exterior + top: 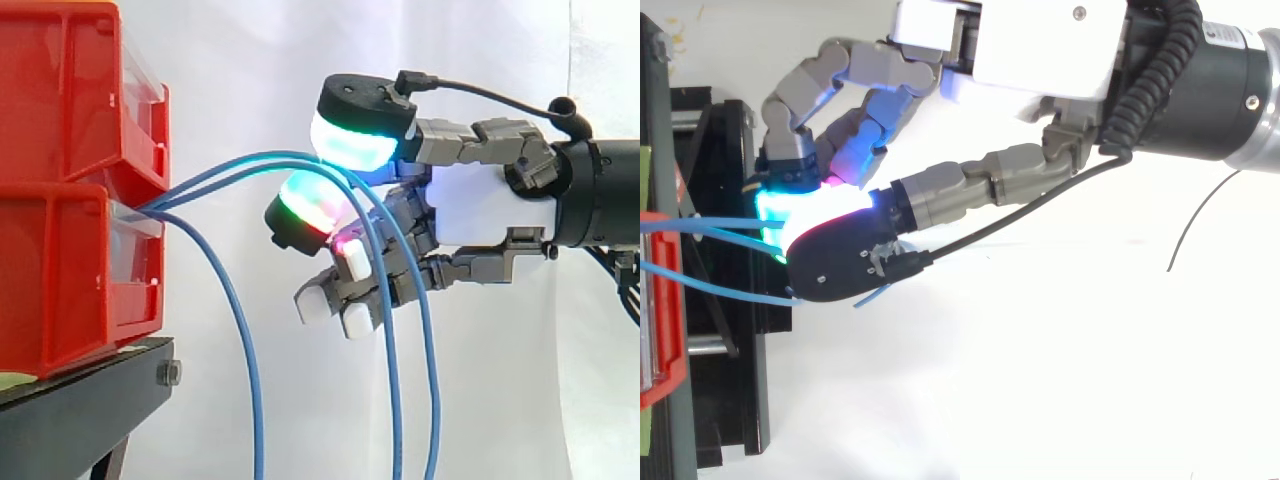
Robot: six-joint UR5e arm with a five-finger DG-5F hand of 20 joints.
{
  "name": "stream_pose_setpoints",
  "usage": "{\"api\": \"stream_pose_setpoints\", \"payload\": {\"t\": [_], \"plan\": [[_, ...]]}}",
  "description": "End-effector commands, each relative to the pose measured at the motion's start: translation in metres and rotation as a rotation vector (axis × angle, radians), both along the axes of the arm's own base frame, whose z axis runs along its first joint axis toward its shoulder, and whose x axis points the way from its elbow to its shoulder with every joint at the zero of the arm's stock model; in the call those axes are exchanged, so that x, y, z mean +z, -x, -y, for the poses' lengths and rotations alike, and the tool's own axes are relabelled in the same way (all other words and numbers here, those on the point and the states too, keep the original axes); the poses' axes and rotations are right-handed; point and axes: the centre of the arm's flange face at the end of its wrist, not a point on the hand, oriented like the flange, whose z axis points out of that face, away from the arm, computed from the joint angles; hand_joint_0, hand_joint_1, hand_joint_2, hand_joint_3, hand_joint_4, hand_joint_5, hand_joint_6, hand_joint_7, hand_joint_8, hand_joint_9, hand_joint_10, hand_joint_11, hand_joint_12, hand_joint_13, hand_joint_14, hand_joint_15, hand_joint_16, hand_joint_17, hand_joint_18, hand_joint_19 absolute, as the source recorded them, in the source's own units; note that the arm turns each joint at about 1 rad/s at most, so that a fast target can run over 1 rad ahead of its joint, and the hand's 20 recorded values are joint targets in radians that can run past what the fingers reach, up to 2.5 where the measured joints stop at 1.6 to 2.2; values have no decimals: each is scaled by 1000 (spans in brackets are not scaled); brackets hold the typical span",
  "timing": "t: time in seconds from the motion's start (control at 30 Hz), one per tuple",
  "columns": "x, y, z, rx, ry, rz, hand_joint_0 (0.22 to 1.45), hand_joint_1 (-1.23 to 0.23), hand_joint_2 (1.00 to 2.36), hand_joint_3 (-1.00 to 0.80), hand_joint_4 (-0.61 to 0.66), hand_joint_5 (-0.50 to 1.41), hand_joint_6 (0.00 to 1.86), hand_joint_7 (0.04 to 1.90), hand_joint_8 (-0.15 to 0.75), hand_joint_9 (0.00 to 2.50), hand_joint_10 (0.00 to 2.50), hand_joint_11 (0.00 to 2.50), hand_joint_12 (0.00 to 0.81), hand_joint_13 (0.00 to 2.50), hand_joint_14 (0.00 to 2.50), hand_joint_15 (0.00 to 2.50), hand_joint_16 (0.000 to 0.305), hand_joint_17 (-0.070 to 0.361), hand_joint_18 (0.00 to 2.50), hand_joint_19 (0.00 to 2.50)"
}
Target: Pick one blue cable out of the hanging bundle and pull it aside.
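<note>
Three blue cables come out between the stacked red bins (60, 280). Two of them (250, 165) arch up and right, pass between the glowing thumb pad (355, 140) and a finger pad (305, 205), then drop in front of the curled fingers. The third cable (245, 340) hangs straight down by itself, left of the hand. My hand (480, 205) reaches in from the right, thumb on top, fingers curled under, pinching the two arched cables. From above, the hand (1040, 50) has its pads meeting where the blue cables (720, 225) end.
Two red bins are stacked on a black stand (80, 410) at the left, with the upper bin (60, 100) overhanging the cables' exit. A white curtain hangs behind. From above, the stand (730, 380) and a bin edge (665, 300) lie along the left side.
</note>
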Motion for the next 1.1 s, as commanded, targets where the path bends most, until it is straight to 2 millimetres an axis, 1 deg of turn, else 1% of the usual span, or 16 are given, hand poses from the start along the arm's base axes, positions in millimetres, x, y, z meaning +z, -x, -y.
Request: {"api": "stream_pose_setpoints", "payload": {"t": [0.0, 0.03, 0.07, 0.1, 0.13, 0.23, 0.47, 0.53, 0.57, 0.6, 0.73, 0.77, 0.9, 1.07], "plan": [[0, 0, 0, 0, 0, -2, 560, -690, 1020, -182, 22, -170, 929, 938, 295, 1062, 22, 722, 371, 776, 19, 475, 49, 111, 693, 599], [0, 0, 0, 0, 0, -2, 537, -665, 1015, -278, 29, -168, 930, 909, 302, 1063, 22, 717, 373, 780, 18, 481, 51, 114, 697, 596], [0, 0, 0, 0, 0, -2, 537, -665, 1015, -278, 29, -168, 930, 909, 302, 1063, 22, 717, 373, 780, 18, 481, 51, 114, 697, 596], [0, 0, 1, -2, 0, -2, 507, -616, 1007, -403, 36, -166, 928, 889, 311, 1068, 21, 712, 387, 784, 17, 479, 53, 119, 702, 598], [0, 0, 0, 0, 0, -3, 513, -609, 1005, -443, 39, -166, 924, 898, 311, 1066, 21, 700, 392, 780, 19, 476, 53, 119, 697, 599], [-1, 0, 0, 0, 0, -3, 498, -580, 1001, -488, 49, -163, 916, 915, 318, 1072, 19, 708, 397, 783, 18, 474, 54, 122, 702, 596], [-1, 0, 0, 0, 0, -2, 488, -585, 1000, -497, 53, -160, 910, 929, 322, 1077, 19, 707, 403, 787, 18, 474, 55, 125, 706, 594], [0, 0, 1, -2, 0, -2, 516, -634, 1007, -405, 48, -157, 905, 973, 315, 1068, 21, 711, 392, 778, 17, 481, 53, 120, 687, 604], [0, 0, 0, 0, 0, -3, 522, -640, 1007, -393, 46, -157, 906, 978, 316, 1066, 22, 714, 391, 776, 19, 481, 53, 119, 684, 606], [0, 1, 1, -2, 0, -3, 545, -664, 1013, -309, 41, -155, 907, 993, 309, 1063, 20, 722, 381, 770, 19, 484, 51, 116, 674, 613], [0, 0, 1, -2, 0, -2, 557, -719, 1020, -140, 6, -150, 917, 1040, 307, 1061, 22, 709, 376, 771, 18, 473, 51, 114, 679, 604], [0, 0, 0, 0, 0, -3, 558, -727, 1021, -118, 8, -149, 917, 1043, 305, 1064, 20, 709, 381, 776, 17, 470, 52, 116, 688, 588], [0, 0, 0, 0, 0, -2, 583, -774, 1025, -32, -77, -147, 933, 1037, 293, 1058, 23, 708, 373, 774, 18, 470, 50, 112, 692, 588], [0, 0, 0, 0, 0, -3, 598, -803, 1028, 43, -155, -139, 939, 1092, 262, 1081, 22, 698, 362, 777, 19, 462, 49, 111, 705, 575]]}}
